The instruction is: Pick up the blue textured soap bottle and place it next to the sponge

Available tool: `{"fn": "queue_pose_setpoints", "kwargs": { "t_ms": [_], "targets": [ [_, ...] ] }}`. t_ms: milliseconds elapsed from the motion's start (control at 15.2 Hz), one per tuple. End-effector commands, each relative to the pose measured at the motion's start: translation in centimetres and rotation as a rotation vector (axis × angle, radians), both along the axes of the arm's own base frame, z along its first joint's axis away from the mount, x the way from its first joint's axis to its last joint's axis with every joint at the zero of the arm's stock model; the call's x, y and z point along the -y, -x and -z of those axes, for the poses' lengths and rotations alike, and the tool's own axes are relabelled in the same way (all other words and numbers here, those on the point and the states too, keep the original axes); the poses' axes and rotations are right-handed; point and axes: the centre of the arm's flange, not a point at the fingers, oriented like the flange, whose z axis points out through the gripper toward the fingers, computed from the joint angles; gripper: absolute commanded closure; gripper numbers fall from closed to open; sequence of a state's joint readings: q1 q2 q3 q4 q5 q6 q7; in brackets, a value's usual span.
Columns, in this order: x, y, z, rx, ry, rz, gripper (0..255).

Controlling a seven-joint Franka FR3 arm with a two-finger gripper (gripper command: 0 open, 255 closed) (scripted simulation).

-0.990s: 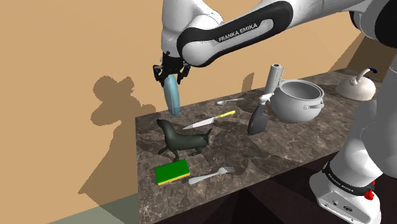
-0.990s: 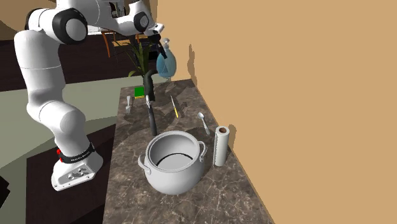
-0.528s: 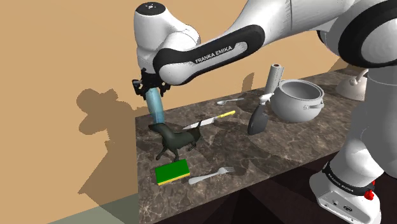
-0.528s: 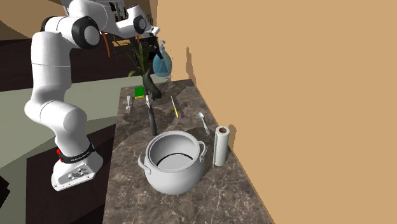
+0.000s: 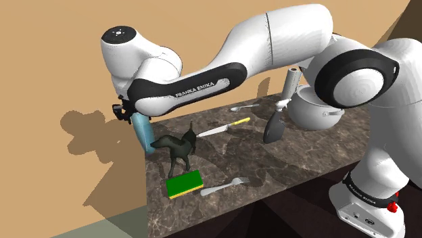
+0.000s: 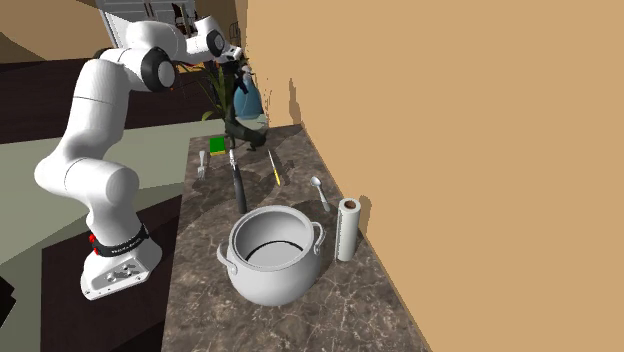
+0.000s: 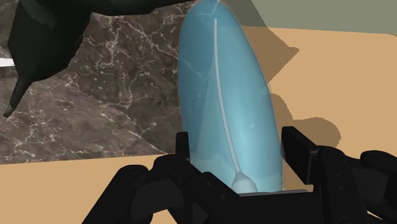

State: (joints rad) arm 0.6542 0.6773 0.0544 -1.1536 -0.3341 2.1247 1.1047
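The pale blue soap bottle [image 5: 143,132] hangs neck-up from my gripper [image 5: 126,112], which is shut on its top. It hovers at the counter's corner on the shoulder view's left, close to the tan wall and just beside a dark animal figurine [image 5: 176,145]. In the wrist view both black fingers [image 7: 299,151] clasp the bottle [image 7: 222,95] near its neck, with the figurine [image 7: 44,38] close by over the marble. The green sponge [image 5: 184,182] lies near the counter's front edge, below the figurine. From the second exterior view the bottle [image 6: 247,98] and gripper [image 6: 238,76] sit at the counter's far end, beyond the sponge [image 6: 217,145].
On the dark marble counter [image 5: 304,152] lie a fork [image 5: 226,186] by the sponge, a yellow-handled knife [image 5: 223,127], a spoon [image 5: 243,107] and a black utensil [image 5: 274,127]. A grey pot [image 5: 316,107] and a paper roll [image 5: 292,81] stand at the shoulder view's right.
The arm has swung toward the shoulder view's left and lower, carrying the bottle past the figurine to the counter's corner. The figurine has turned and shifted slightly.
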Motion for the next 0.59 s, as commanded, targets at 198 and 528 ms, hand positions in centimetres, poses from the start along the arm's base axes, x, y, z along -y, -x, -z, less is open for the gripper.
{"fn": "queue_pose_setpoints", "kwargs": {
  "t_ms": [198,528],
  "targets": [
    [-0.8,-0.3,2.4,0.001,-0.001,0.001,255],
    [-0.8,-0.3,5.0,0.001,-0.001,0.001,255]
  ]
}}
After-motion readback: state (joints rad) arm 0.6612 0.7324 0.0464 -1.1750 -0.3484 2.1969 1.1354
